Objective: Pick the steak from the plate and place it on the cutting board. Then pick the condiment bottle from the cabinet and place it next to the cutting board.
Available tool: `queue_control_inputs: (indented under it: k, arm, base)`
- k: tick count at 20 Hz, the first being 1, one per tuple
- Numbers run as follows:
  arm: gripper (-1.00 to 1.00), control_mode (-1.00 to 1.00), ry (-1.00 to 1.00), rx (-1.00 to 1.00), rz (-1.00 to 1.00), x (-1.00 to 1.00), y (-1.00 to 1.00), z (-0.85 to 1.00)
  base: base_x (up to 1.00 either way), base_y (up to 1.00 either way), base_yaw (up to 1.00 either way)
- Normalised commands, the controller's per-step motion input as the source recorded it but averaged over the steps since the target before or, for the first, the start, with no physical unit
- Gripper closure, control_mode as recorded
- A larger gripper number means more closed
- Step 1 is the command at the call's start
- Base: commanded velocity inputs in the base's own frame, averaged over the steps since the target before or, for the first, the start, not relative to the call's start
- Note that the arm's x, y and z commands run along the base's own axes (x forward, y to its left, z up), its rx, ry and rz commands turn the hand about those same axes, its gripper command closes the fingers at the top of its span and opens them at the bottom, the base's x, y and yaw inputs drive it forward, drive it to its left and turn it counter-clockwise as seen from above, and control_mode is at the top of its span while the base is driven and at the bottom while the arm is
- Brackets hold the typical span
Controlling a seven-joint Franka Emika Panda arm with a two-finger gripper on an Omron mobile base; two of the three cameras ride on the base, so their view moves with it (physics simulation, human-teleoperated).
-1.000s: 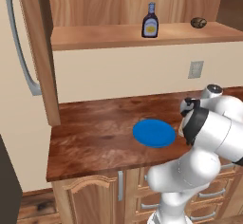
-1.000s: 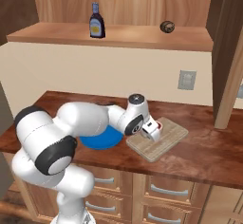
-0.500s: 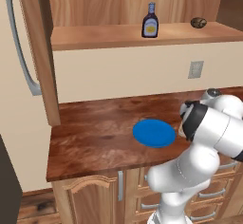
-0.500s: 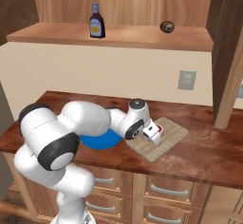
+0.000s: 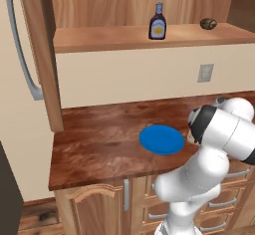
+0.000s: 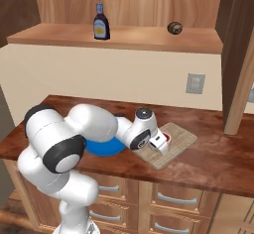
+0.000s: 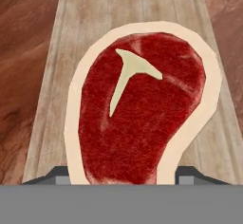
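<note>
The raw steak (image 7: 142,109) with its pale fat rim lies between my two finger tips, low over the tan cutting board (image 7: 142,4). My gripper (image 7: 121,173) is shut on the steak. From the right base view the gripper (image 6: 161,144) hangs just over the board (image 6: 182,135), and a red edge of the steak (image 6: 167,139) shows at it. The blue plate (image 5: 162,139) sits bare on the counter, left of the board. The condiment bottle (image 5: 158,22) stands upright on the cabinet ledge (image 5: 99,37), well above and apart from my hand.
A brown round lump (image 5: 208,24) rests on the same ledge, right of the bottle. A wall outlet (image 6: 195,83) sits above the board. A tall wooden panel (image 6: 238,54) stands right of the outlet. The fridge (image 5: 20,55) stands at the left.
My gripper has sunk with the steak closer to the cutting board. The plate and the bottle have stayed put.
</note>
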Motion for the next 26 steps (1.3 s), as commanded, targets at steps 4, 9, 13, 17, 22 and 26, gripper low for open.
queue_control_inputs:
  k: [4, 9, 13, 17, 22, 26]
  arm:
    - [1.00, -1.00, -0.03, 0.00, 0.00, 0.00, 0.00, -0.17]
    - [1.00, -1.00, -0.03, 0.00, 0.00, 0.01, 0.00, -0.18]
    - [1.00, -1.00, -0.01, 0.00, 0.00, 0.03, 0.00, -0.18]
    - [1.00, -1.00, 0.00, 0.00, 0.00, 0.04, 0.00, -0.16]
    - [-1.00, -1.00, 0.01, 0.00, 0.00, 0.11, -0.01, -0.09]
    - [-1.00, -1.00, 0.02, 0.00, -0.01, 0.07, -0.08, 0.00]
  base:
    - [0.00, 0.00, 0.00]
    - [0.00, 0.00, 0.00]
    - [0.00, 0.00, 0.00]
    - [0.00, 0.00, 0.00]
    - [0.00, 0.00, 0.00]
    - [0.00, 0.00, 0.00]
